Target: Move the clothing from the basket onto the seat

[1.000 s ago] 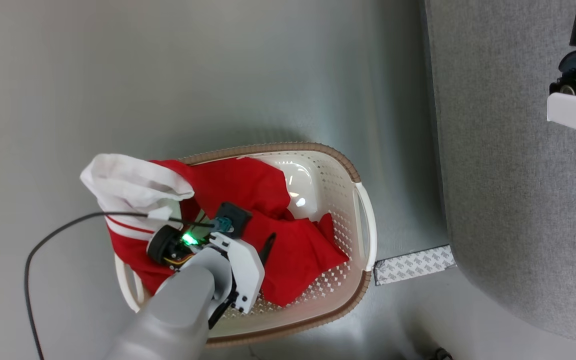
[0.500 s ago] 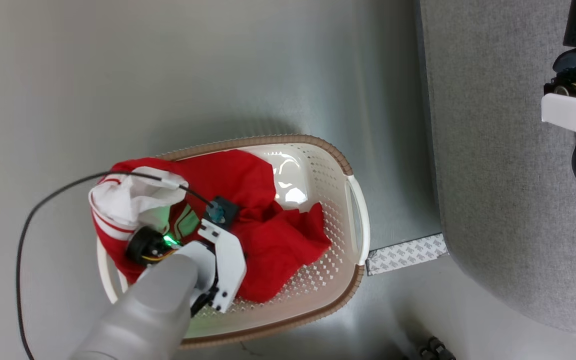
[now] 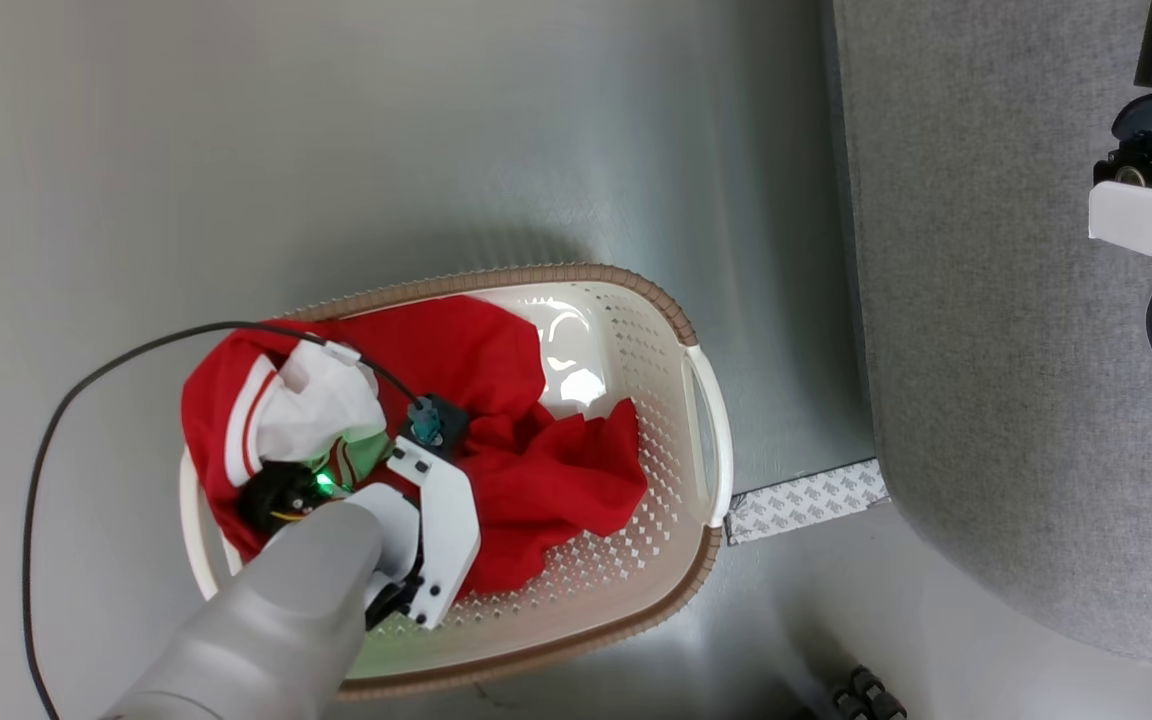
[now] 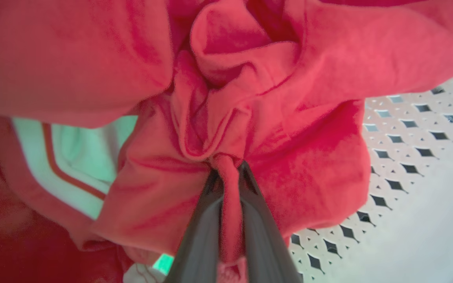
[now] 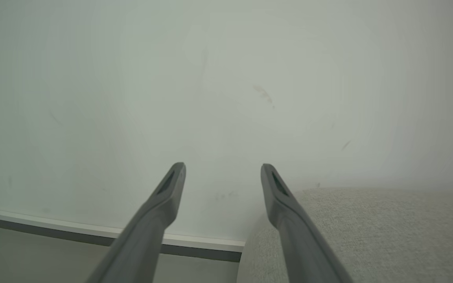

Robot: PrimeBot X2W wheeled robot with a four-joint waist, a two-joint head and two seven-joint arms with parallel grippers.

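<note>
1. The left claw [image 4: 228,171] is clamped together on a thin gathered fold of the plain red garment [image 4: 289,129], with cloth bunched just beyond the tips. So narrow a pinch could slip free once the garment's weight hangs from it
2. The striped garment [image 3: 311,410] lies touching the red one and spills over the rim on the robot's left. I judge it may be dragged along and drop onto the floor [image 3: 336,150] instead of reaching the seat
3. Both garments lie in the basket [image 3: 656,400], which looks light. Cloth snagging on its perforated wall could tip it or tow it
4. A black cable [image 3: 136,348] loops from the left wrist across the striped cloth and might catch there, though how closely it lies is hard to tell
5. The left forearm [image 3: 266,630] reaches in from the lower left, wrist bent down into the basket
6. The seat [image 3: 986,350] stands well apart on the right, so the carry must cross open floor
7. The right claw [image 5: 222,169] hangs by the seat's edge, fingers apart and holding nothing, pointing at a pale wall [image 5: 226,78]
</note>
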